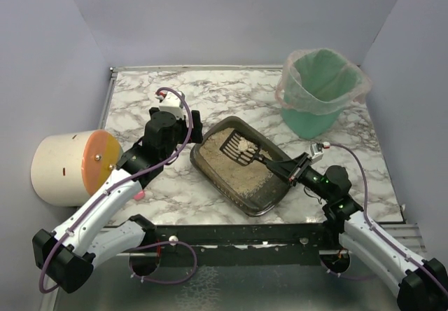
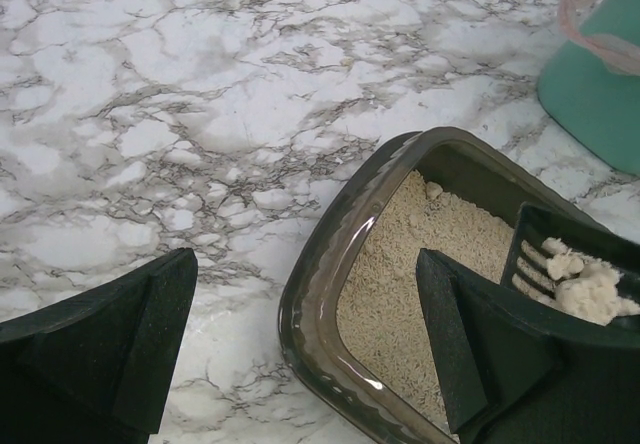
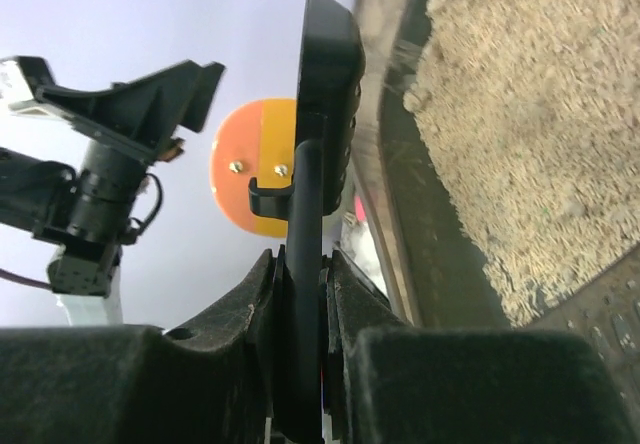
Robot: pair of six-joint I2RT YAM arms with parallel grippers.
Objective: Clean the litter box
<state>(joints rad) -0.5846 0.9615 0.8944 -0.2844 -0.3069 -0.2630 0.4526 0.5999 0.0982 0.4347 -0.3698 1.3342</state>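
Litter box (image 1: 274,193) part-cleaned: right gripper (image 1: 294,172) pinched the clump-laden scoop (image 1: 243,150) above the litter, green bin (image 1: 318,90) not yet reached; left gripper (image 2: 305,274) stood spread, empty.

No legible text, label, brand or number anywhere — not on any surface in view.

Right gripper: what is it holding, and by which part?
The right gripper is shut on the black slotted plastic scoop, gripping its handle.
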